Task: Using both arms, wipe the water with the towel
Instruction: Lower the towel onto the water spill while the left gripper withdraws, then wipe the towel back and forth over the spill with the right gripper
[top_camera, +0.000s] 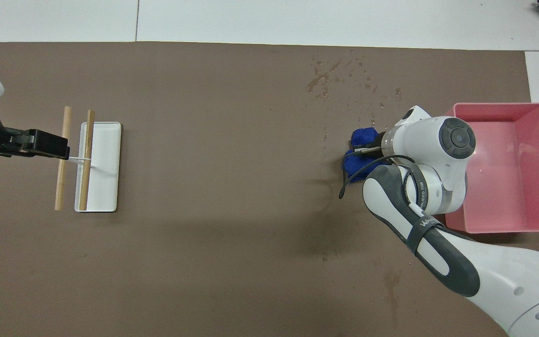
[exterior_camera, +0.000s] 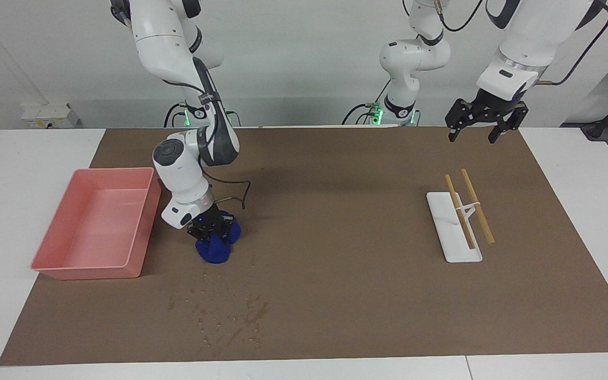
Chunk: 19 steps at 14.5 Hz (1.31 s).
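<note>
Water (exterior_camera: 230,316) lies on the brown mat (exterior_camera: 335,295) as a scatter of small shiny droplets and darker wet streaks. The patch sits farther from the robots than the towel, toward the right arm's end of the table and close to the mat's edge. Its long axis runs slantwise, and its thickest streak points from that edge back toward the table's middle.

The right arm (exterior_camera: 177,105) bends down beside the pink tray (exterior_camera: 50,258), which stands at the right arm's end of the mat. The left arm (exterior_camera: 520,37) waits raised at its own end. A white tray (exterior_camera: 449,248) lies there, with two wooden sticks (exterior_camera: 478,211) across it, their long axes roughly along the tray's.

The towel (exterior_camera: 214,252) is a bunched blue cloth pressed onto the mat, just nearer the robots than the water and beside the pink tray. The right gripper (exterior_camera: 210,232) is clenched on the towel from above. The left gripper (exterior_camera: 481,129) hangs over the mat near the sticks with its fingers spread apart, grasping nothing.
</note>
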{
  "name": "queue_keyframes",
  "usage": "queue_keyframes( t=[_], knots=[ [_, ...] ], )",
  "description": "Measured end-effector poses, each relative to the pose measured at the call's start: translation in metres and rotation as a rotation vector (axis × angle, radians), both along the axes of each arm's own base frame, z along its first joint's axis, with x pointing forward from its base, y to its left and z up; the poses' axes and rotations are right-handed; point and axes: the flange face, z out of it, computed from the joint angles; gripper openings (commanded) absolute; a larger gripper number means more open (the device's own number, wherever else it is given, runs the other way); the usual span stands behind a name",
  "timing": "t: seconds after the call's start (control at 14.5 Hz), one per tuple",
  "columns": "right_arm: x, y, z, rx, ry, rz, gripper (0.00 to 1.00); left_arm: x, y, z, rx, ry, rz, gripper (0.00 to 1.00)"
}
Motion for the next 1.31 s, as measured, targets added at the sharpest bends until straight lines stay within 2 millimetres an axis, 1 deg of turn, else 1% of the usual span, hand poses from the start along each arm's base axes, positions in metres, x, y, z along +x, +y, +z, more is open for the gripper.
queue_keyframes(
  t=[0.21, 0.35, 0.55, 0.69, 0.83, 0.97, 1.17, 1.31],
  knots=[
    [0.02, 0.002, -0.001, -0.014, -0.031, 0.016, 0.0, -0.002, -0.001, -0.006, 0.004, 0.023, -0.002, 1.0],
    [0.033, 0.003, 0.0, -0.038, -0.054, 0.043, 0.0, -0.002, 0.002, -0.006, 0.005, 0.024, -0.005, 1.0],
    [0.049, 0.001, 0.001, -0.073, -0.083, 0.073, 0.0, -0.005, 0.01, -0.002, 0.01, 0.047, -0.065, 1.0],
    [0.056, -0.005, 0.001, -0.083, -0.091, 0.073, 0.0, -0.007, 0.015, 0.003, 0.01, 0.042, -0.062, 1.0],
    [0.062, -0.008, 0.0, -0.094, -0.1, 0.078, 0.0, -0.006, 0.025, 0.002, 0.01, 0.049, -0.049, 1.0],
    [0.067, -0.012, 0.0, -0.097, -0.105, 0.075, 0.0, -0.006, 0.028, 0.001, 0.01, 0.05, -0.047, 1.0],
    [0.067, -0.014, 0.0, -0.099, -0.081, 0.074, 0.0, -0.006, 0.03, 0.002, 0.009, 0.051, -0.046, 1.0],
    [0.066, -0.018, 0.004, -0.107, -0.017, 0.074, 0.0, -0.006, 0.032, 0.001, 0.009, 0.053, -0.043, 1.0]
  ],
)
